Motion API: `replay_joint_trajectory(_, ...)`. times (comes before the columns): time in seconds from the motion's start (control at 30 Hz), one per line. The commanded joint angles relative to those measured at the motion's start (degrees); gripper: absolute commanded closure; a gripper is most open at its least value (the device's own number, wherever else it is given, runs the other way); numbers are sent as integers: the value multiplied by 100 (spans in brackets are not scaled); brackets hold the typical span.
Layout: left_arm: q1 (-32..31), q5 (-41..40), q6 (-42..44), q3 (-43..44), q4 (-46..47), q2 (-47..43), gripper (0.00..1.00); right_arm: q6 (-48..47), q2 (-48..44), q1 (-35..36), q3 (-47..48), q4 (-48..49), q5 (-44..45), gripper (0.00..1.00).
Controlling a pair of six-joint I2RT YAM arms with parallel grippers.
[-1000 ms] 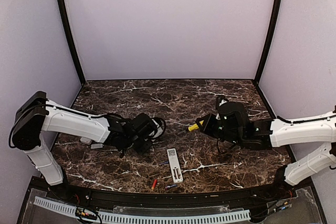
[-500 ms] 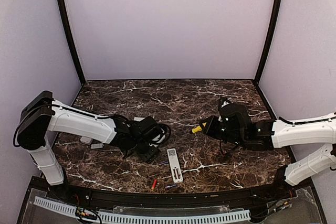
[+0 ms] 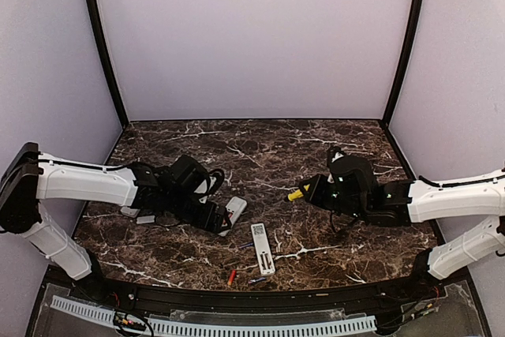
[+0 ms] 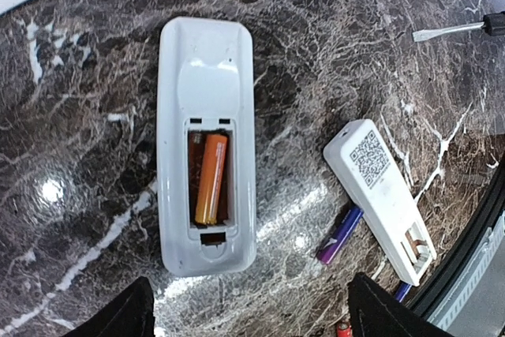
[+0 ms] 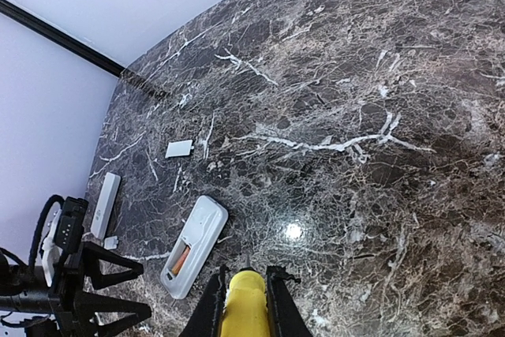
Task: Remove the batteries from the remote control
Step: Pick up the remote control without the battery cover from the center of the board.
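Note:
A white remote lies back up on the marble with its cover off. One orange battery sits in its open compartment. The same remote shows in the top view and in the right wrist view. My left gripper is open and empty, just short of the remote's near end; in the top view it is at the remote's left. A purple battery, a blue one and a red one lie loose. My right gripper is shut on the yellow-handled screwdriver.
A second white remote with a QR label lies to the right of the open one, also seen in the top view. A small white cover plate and a third white remote lie further left. The table's front edge runs close in front of the loose batteries.
My left arm has drawn back to the left, uncovering the open remote it was over. The right arm with the screwdriver has barely moved.

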Motion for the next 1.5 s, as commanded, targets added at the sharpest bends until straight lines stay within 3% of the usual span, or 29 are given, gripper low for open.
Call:
replay_joint_trajectory(0.0, -32, 157, -362, -275, 108, 136, 16, -121, 88, -32, 47, 259, -108, 100)
replay_joint_trajectory(0.47, -331, -1103, 258, -135, 258, 879, 19, -100, 395, -30, 109, 473, -290, 100)
replay_joint_trajectory(0.77, -610, -1703, 579, 150, 68, 1307, 38, -105, 424, -28, 145, 482, -255, 100)
replay_joint_trajectory(0.9, -656, -1835, 560, 200, 60, 1478, 52, -121, 353, -30, 165, 429, -254, 100)
replay_joint_trajectory(1.03, -658, -2033, 543, 199, 96, 1347, 66, -160, 166, -43, 192, 277, -214, 100)
replay_joint_trajectory(1.17, -658, -2169, 782, 298, -22, 965, 72, -266, -108, -87, 293, 34, -204, 100)
replay_joint_trajectory(1.3, -580, -2005, 1372, 901, -618, 523, 74, -460, -521, -264, 390, -94, -398, 100)
replay_joint_trajectory(1.47, -198, -765, 2641, 1423, -1074, 14, 75, -897, -831, -703, 503, -133, -1236, 100)
